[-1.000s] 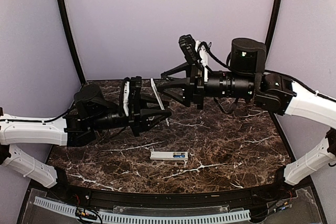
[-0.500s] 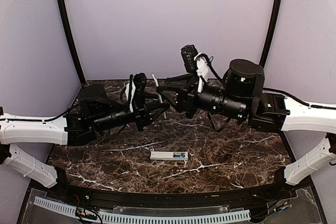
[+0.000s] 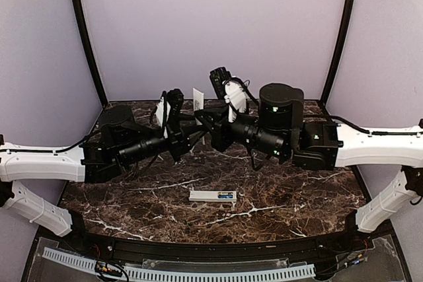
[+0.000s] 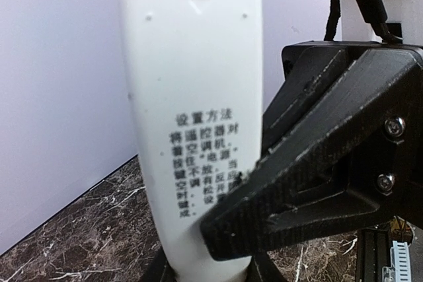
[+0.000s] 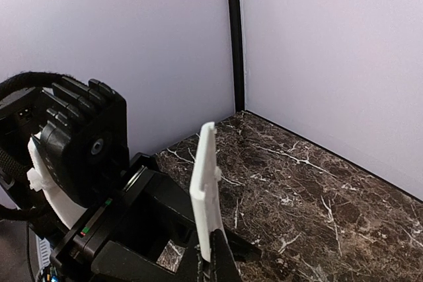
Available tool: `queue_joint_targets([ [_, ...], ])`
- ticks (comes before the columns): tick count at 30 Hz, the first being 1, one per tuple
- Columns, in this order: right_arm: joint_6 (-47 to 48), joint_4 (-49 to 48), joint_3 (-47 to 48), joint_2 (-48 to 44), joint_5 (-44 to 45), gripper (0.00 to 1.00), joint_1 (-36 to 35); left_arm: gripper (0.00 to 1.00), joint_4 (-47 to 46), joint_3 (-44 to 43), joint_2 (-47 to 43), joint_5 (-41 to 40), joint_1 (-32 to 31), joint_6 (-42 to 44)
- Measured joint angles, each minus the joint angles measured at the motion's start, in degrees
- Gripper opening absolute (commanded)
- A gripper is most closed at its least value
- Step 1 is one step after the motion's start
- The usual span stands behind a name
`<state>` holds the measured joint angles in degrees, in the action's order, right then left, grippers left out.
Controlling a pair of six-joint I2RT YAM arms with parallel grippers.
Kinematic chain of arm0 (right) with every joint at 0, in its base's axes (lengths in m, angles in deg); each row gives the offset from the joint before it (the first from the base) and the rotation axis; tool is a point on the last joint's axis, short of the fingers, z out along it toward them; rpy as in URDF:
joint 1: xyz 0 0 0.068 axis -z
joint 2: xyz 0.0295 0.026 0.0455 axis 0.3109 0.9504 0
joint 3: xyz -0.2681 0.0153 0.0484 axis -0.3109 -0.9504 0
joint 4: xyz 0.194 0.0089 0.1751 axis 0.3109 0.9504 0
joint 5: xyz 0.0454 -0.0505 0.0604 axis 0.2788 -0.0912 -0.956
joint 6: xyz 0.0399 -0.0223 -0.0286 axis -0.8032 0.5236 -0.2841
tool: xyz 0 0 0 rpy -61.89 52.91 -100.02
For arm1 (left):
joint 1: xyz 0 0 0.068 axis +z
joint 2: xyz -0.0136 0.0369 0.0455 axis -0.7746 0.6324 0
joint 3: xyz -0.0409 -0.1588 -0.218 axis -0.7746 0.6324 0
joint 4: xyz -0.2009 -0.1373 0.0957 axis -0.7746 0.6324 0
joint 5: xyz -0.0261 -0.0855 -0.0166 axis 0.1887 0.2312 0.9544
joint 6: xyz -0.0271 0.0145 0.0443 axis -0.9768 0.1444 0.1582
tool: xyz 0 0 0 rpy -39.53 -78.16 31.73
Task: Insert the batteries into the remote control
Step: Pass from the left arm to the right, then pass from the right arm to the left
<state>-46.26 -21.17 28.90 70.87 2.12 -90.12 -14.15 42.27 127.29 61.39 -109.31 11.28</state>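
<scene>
The dark marble table with white veins sits inside pale lilac walls, and above its far half the two arms reach toward each other from either side until their tools meet over the middle. The left gripper points toward the right and clamps the lower end of a thin white panel across its width, one dark finger on each long edge. The panel stands upright in the air, well above the tabletop, and its broad face carries a block of printed Chinese characters and a small triangle mark near the top edge. The right gripper comes in from the opposite side with its jaws drawn almost together, pinching the same panel through its thickness just above the left tool's hold. From the right wrist the panel shows edge-on, rising straight up from between the fingertips. A slim white bar lies flat on the table nearer the arm bases, below both tools and touched by neither. The batteries show as a small blue patch at its right end.
</scene>
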Motion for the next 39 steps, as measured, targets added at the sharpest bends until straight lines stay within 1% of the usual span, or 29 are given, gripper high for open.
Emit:
queue_joint_targets([
  [3, 0.46, 0.57, 0.42, 0.50, 1.44, 0.00, -0.07, 0.15, 0.48, 0.00, 0.00, -0.79, 0.15, 0.00],
  [5, 0.74, 0.90, 0.50, 0.66, 1.86, 0.00, -0.13, 0.19, 0.90, 0.00, 0.00, -1.01, 0.15, 0.00],
  [6, 0.87, 1.01, 0.52, 0.66, 1.90, 0.00, -0.15, 0.32, 0.98, 0.00, 0.00, -1.03, 0.15, 0.02],
  [7, 1.11, 1.09, 0.52, 0.66, 1.99, 0.00, -0.15, 0.42, 1.05, 0.00, 0.00, -1.01, 0.15, 0.04],
  [8, 1.53, 1.25, 0.55, 0.66, 2.01, 0.00, -0.15, 0.58, 1.18, 0.00, 0.00, -0.94, 0.15, 0.09],
  [9, 1.75, 1.60, 0.63, 0.63, 2.05, 0.00, -0.15, 0.65, 1.31, 0.00, 0.00, -0.66, 0.15, 0.39],
  [10, 2.19, 1.86, 0.79, 0.61, 1.44, 0.00, 0.07, 0.76, 1.25, 0.00, 0.00, 0.42, 0.04, 0.76],
  [11, 2.67, 2.25, 0.94, 0.61, 1.07, 0.00, 0.26, 0.80, 1.33, 0.00, -0.09, 1.33, -0.20, 0.85],
  [12, 3.48, 3.13, 1.14, 0.39, -0.17, 0.00, 0.66, 0.87, 1.46, 0.00, -0.20, 2.12, -0.31, 1.25],
  [14, 5.05, 5.57, 1.73, -0.39, -3.69, 0.00, 1.46, 0.93, 2.23, 0.00, -0.81, 3.65, -0.61, 1.62],
  [17, 8.20, 10.86, 3.02, -2.84, -12.79, 0.00, 4.52, 0.94, 4.31, 0.00, -2.78, 5.57, -0.76, 1.79],
  [18, 9.44, 12.85, 3.50, -4.04, -16.90, 0.00, 6.10, 0.93, 5.46, 0.00, -3.65, 6.27, -0.76, 1.79],
  [20, 11.85, 16.85, 4.66, -6.29, -26.45, 0.00, 9.42, 0.88, 7.74, -0.04, -5.38, 7.98, -0.76, 1.79],
  [21, 12.96, 18.95, 5.68, -7.10, -31.32, 0.00, 10.95, 0.83, 8.74, -0.07, -6.03, 8.72, -0.76, 1.70],
  [22, 14.08, 21.03, 6.97, -7.43, -35.58, 0.00, 12.20, 0.79, 9.51, -0.07, -6.40, 9.38, -0.76, 1.53],
  [23, 15.15, 22.95, 8.48, -7.39, -39.17, 0.00, 12.96, 0.73, 10.27, -0.07, -6.69, 10.08, -0.76, 1.09],
  [24, 15.87, 24.37, 9.66, -7.08, -41.66, 0.00, 13.20, 0.70, 10.82, -0.07, -6.73, 11.04, -0.76, 0.90],
  [25, 16.74, 26.18, 11.10, -6.56, -44.37, 0.00, 13.22, 0.63, 11.17, -0.07, -6.71, 11.72, -0.76, 0.46],
  [26, 17.49, 27.63, 12.26, -5.90, -46.84, 0.00, 13.22, 0.59, 11.65, -0.07, -6.62, 12.46, -0.76, -0.11],
  [27, 18.23, 28.74, 13.07, -5.14, -48.72, 0.00, 13.20, 0.55, 11.87, -0.09, -6.45, 13.40, -0.76, -0.72],
  [30, 19.78, 31.36, 13.73, -3.21, -52.35, 0.00, 13.16, 0.51, 12.00, -0.90, -5.33, 15.56, -0.76, -2.78],
  [32, 20.59, 33.07, 13.94, -1.99, -53.42, 0.00, 13.16, 0.46, 11.85, -1.29, -4.79, 16.94, -0.76, -3.89],
  [34, 21.31, 34.47, 14.38, -0.96, -54.18, 0.00, 13.16, 0.37, 11.87, -1.31, -4.70, 17.66, -0.76, -4.81],
  [35, 21.66, 35.21, 14.80, -0.50, -54.45, 0.00, 13.16, 0.34, 11.85, -1.31, -4.66, 17.84, -0.76, -5.25],
  [36, 21.88, 35.58, 15.19, -0.09, -54.71, 0.00, 13.16, 0.27, 11.78, -1.33, -4.63, 18.05, -0.79, -5.60],
  [37, 22.12, 35.85, 15.58, 0.26, -54.95, 0.00, 13.16, 0.23, 11.67, -1.33, -4.59, 18.25, -0.83, -5.79],
  [38, 22.40, 36.11, 15.93, 0.50, -55.06, 0.00, 13.16, 0.14, 11.63, -1.40, -4.52, 18.43, -0.85, -6.03],
  [39, 22.73, 36.28, 16.20, 0.68, -55.19, 0.00, 13.20, 0.10, 11.58, -1.55, -4.35, 18.67, -0.94, -6.14],
])
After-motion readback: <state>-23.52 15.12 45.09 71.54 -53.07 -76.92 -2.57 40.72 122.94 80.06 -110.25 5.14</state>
